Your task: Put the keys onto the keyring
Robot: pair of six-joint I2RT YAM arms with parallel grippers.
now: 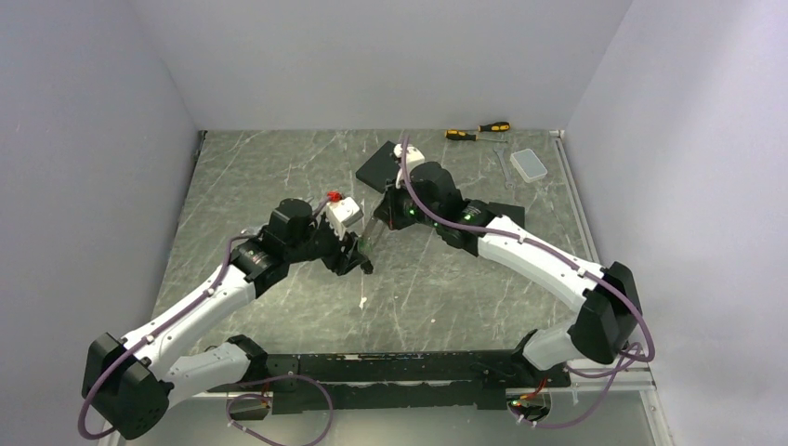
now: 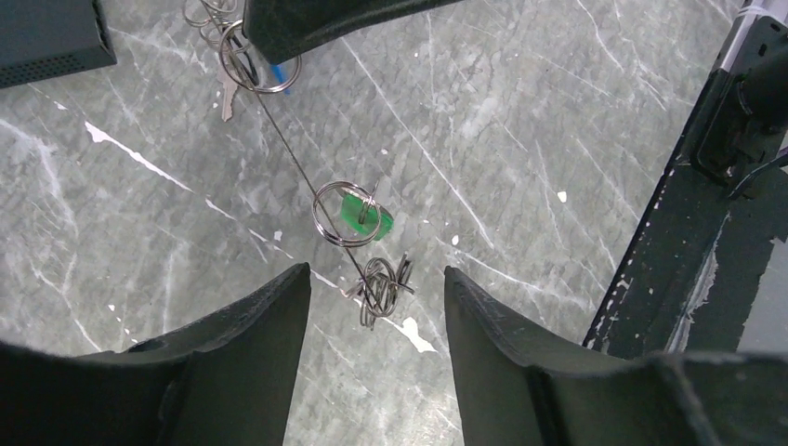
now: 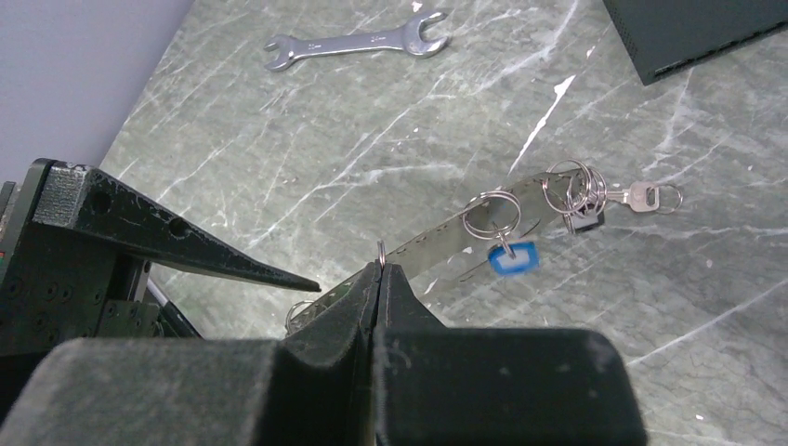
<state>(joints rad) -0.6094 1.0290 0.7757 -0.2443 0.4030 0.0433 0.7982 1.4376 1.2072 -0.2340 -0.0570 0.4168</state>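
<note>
My right gripper (image 3: pixel 381 271) is shut on the thin silver keyring (image 3: pixel 437 243) and holds it above the table. Keys hang from the far part of the strip on small split rings: one with a blue tag (image 3: pixel 514 258), one with a black tag (image 3: pixel 583 219) and a bare silver key (image 3: pixel 641 195). In the left wrist view the keyring strip (image 2: pixel 295 160) runs down from the right gripper's finger. It carries a green-tagged key (image 2: pixel 364 216) and a cluster of small rings (image 2: pixel 383 286). My left gripper (image 2: pixel 372 271) is open, with that cluster just beyond its fingertips. Both grippers meet at mid-table (image 1: pixel 367 243).
A silver open-ended wrench (image 3: pixel 358 42) lies on the marble table behind the keyring. A black box (image 1: pixel 381 165) sits nearby. Two screwdrivers (image 1: pixel 479 130) and a clear plastic case (image 1: pixel 531 164) lie at the back right. A black frame rail (image 2: pixel 688 232) runs along the table's front edge.
</note>
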